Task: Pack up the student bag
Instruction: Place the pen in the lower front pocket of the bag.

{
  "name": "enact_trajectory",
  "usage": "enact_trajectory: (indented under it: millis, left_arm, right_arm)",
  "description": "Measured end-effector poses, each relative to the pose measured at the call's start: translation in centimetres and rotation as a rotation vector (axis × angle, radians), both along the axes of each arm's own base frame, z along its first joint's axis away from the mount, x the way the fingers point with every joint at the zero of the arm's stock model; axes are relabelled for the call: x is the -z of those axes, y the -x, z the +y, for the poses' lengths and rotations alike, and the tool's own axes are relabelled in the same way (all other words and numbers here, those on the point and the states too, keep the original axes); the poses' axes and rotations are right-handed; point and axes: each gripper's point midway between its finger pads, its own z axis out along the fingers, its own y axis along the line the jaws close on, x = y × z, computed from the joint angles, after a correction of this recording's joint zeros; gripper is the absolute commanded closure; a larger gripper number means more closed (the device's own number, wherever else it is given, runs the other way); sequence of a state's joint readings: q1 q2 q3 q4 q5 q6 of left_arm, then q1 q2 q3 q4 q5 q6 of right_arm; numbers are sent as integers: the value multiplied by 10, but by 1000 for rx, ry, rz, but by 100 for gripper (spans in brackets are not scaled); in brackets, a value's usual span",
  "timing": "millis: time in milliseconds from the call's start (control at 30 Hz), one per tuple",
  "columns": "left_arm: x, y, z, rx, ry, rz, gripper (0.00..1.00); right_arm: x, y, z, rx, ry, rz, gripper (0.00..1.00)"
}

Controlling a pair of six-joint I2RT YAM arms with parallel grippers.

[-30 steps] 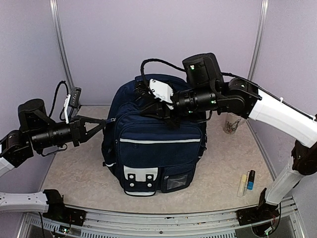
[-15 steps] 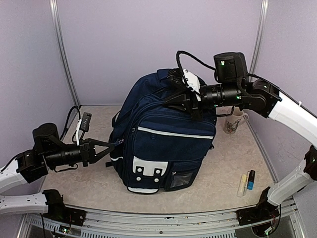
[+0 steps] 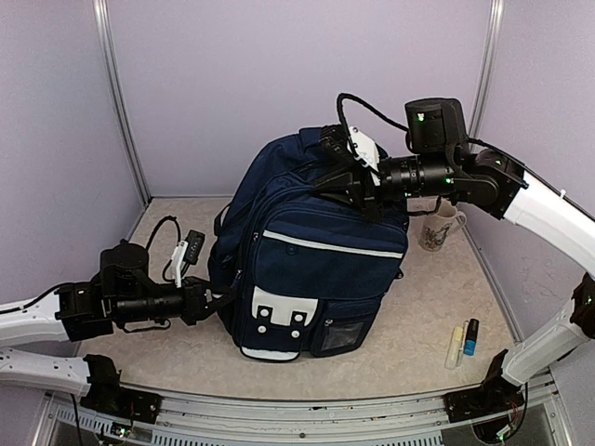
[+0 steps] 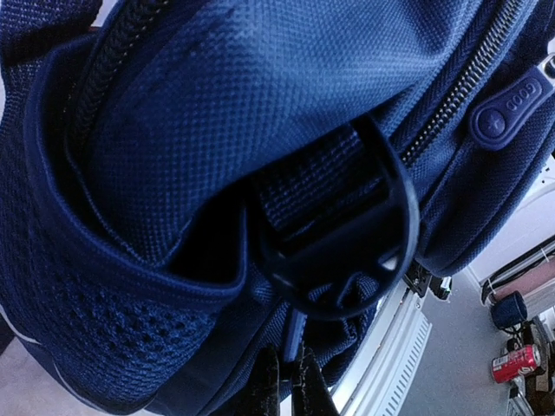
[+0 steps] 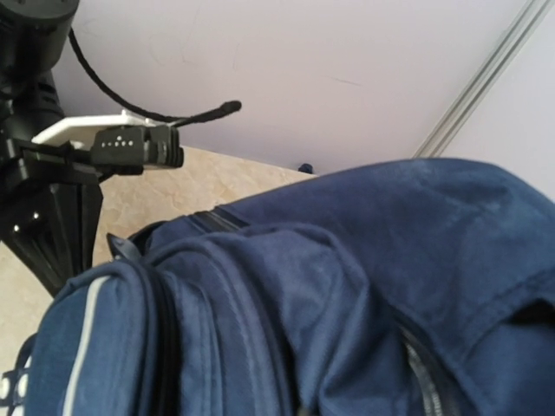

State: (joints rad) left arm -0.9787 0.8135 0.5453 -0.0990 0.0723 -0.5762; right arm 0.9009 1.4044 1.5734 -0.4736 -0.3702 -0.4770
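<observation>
Left tool [image 3: 214,299] sits low at the side of the student bag [image 3: 316,269], its fingers pressed together on a navy zip pull at the bag's flank; in the left wrist view that pull runs down into the closed fingertips [image 4: 299,390], with a mesh side pocket [image 4: 113,321] to the left and another navy zip pull [image 4: 512,104] at the upper right. Right tool [image 3: 337,184] is closed tight at the top of the bag, its fingers sunk in the navy fabric there, though which part it pinches is hidden. The bag stands in the middle of the table [image 3: 418,316], leaning, its front with the white patches and white trim line turned toward the near edge. Behind the bag on the right, a patterned mug [image 3: 437,228] stands near the wall. Toward the near right corner, a pale stick [image 3: 454,346] and a small dark bottle with a blue band [image 3: 471,336] lie just beside each other, well apart from the bag.
</observation>
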Motion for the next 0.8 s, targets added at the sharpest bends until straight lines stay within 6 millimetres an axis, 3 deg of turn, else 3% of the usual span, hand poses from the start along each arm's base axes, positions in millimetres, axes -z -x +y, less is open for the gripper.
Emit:
enact_trajectory:
  millis: [33,100,133,200,333,500,667,733,800]
  left_arm:
    - [-2,0,0,-3,4,-7,96]
    - [-8,1,2,-9,20,-27,52]
    - [-11,2,5,-12,23,-43,37]
    - [-11,7,12,-19,-1,-66,23]
    - [-29,30,6,78,-24,-182,13]
    - [-77,48,-13,210,37,-364,11]
    - [-153,69,-34,371,143,-568,6]
    - [-186,68,-38,371,169,-654,5]
    - [-216,54,-41,322,170,-715,5]
  right_arm:
    - [0,0,0,0,0,0,100]
    - [0,1,0,-7,-1,2,100]
    - [0,1,0,-10,-1,4,100]
    - [0,0,-3,-13,-5,4,100]
    - [1,5,-6,-48,-14,3,100]
    - [5,24,0,-174,-34,2,100]
    - [9,45,10,-272,-38,2,100]
    - [13,56,17,-316,-33,0,100]
    - [18,69,24,-362,-26,1,100]
